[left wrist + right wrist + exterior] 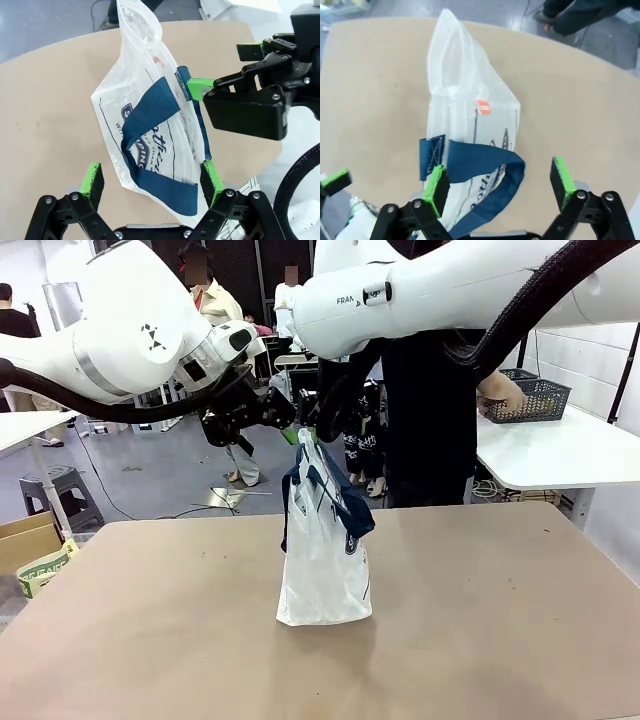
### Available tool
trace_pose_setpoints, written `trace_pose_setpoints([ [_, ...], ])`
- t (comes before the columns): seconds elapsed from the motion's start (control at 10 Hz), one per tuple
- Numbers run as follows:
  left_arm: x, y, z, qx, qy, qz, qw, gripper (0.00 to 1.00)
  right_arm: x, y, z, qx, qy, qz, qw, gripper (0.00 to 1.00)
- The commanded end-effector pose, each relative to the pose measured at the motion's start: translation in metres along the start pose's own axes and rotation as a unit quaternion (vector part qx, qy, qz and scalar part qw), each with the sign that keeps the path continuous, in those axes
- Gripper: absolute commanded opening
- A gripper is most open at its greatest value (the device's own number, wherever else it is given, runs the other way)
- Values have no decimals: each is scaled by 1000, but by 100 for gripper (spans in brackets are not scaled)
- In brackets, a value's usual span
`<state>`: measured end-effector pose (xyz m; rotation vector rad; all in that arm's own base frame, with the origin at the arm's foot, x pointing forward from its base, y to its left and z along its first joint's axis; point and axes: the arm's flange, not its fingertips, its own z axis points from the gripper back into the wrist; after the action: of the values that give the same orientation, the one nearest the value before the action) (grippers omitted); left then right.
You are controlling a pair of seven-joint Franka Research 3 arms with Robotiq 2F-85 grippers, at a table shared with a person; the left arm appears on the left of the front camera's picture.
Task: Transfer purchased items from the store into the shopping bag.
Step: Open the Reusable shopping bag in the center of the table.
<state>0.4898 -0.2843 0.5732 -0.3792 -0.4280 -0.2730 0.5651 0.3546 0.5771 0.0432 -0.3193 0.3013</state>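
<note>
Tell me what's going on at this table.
The left gripper and right gripper hang open at the top of a translucent white plastic bag with navy strap handles, which stands upright on the tan table. Neither has clamped it. Behind, a person's hand reaches into a dark grey perforated basket on a white side table.

Left arm [130, 340] enters from upper left of the frame, right arm [450, 285] from upper right. They converge at upper centre. Left end effector [287, 428] and right end effector [322, 425] sit tip to tip, close together, angled downward. Jaws on both spread wide.
</note>
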Motion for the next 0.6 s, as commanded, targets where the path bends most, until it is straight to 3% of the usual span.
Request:
trace_pose_setpoints([
  [0.0,-2,6,-3,-13,2,-1,1000,100,3,8,6,14,0,-8,1000,100],
  [0.5,-11,6,-20,-14,19,3,1000,100,-7,10,-11,23,34,-4,999,100],
])
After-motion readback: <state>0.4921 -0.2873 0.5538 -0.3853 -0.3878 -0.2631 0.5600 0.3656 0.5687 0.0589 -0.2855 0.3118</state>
